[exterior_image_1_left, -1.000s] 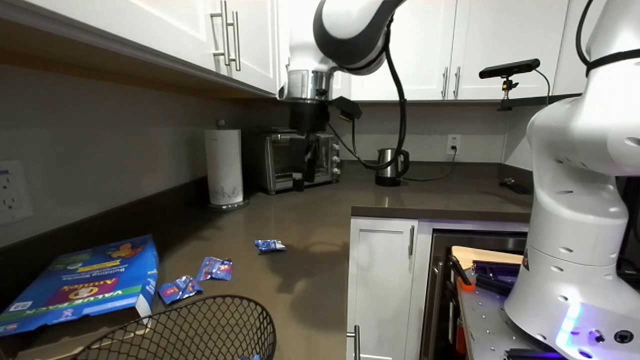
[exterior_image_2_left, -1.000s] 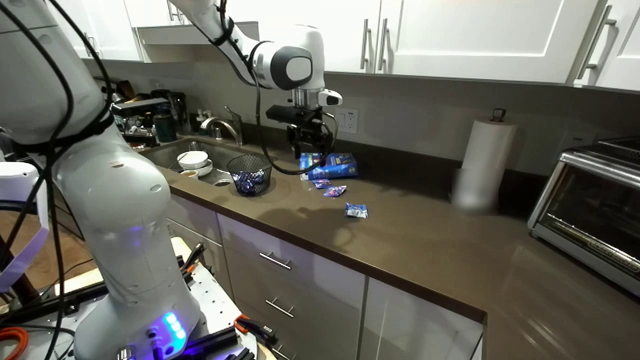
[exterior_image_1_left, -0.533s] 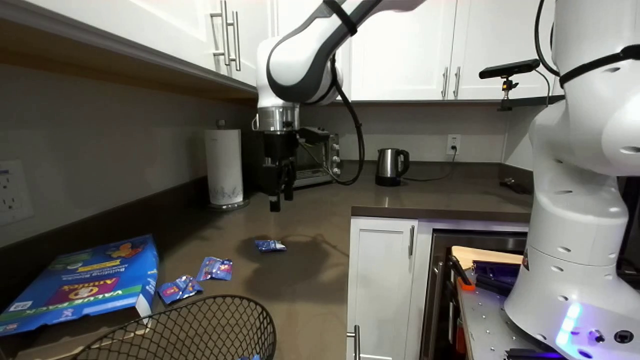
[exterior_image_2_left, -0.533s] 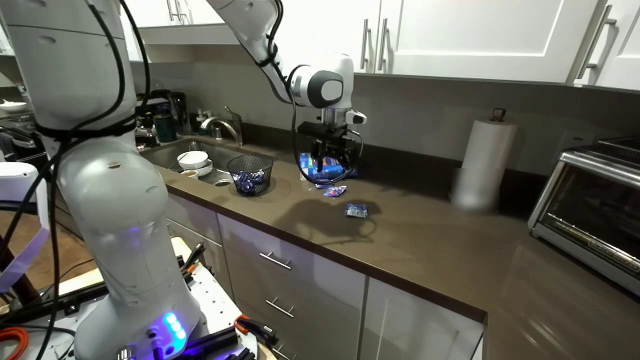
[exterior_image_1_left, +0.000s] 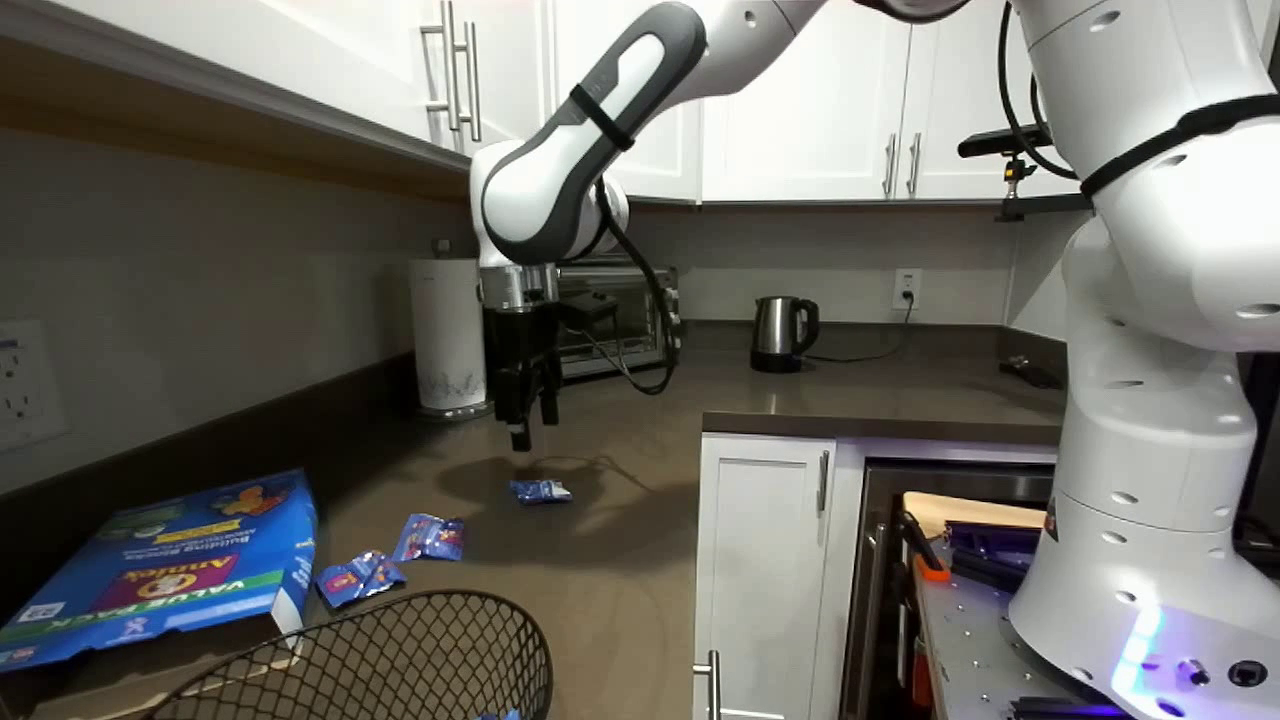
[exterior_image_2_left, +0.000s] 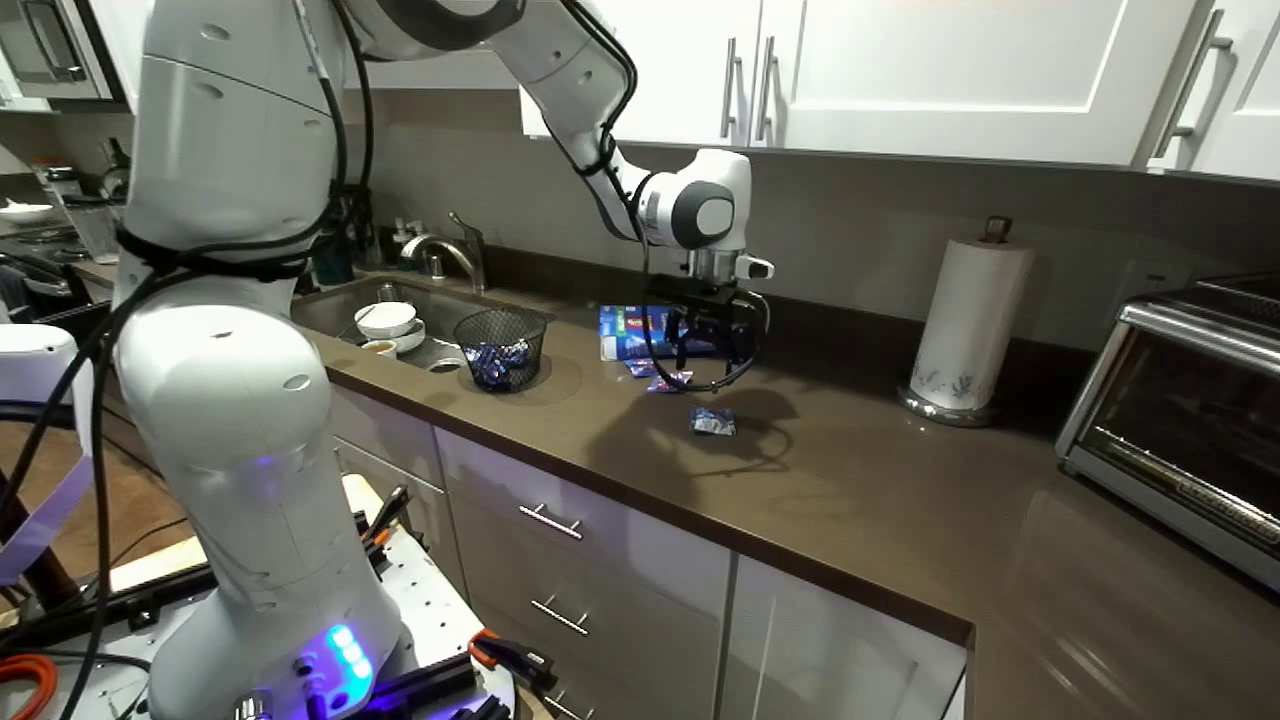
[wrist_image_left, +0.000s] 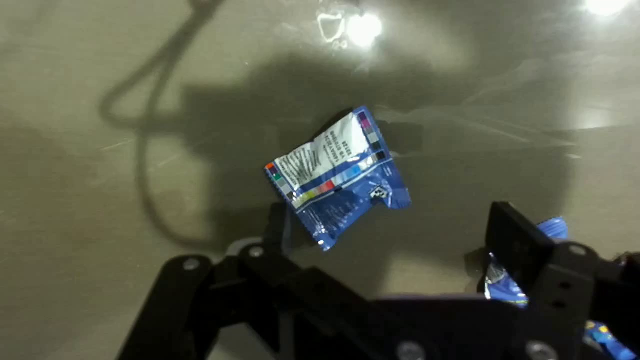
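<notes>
My gripper stands open above the counter, with nothing between its fingers. In the wrist view a small blue snack packet with a white label lies flat just ahead of the fingertips, nearer the left finger. This packet is below the gripper in an exterior view, with a gap between them. Two more blue packets lie toward the wall; in the wrist view the right finger partly hides them. An opened blue snack box lies beside them.
A black wire basket holding several blue packets stands near the sink, where bowls sit. A paper towel roll, a toaster oven and a kettle stand on the counter. Cabinets hang above.
The arm has swung over the counter toward the single packet and come lower, its open gripper moving with it. The packets, box and basket have stayed in place.
</notes>
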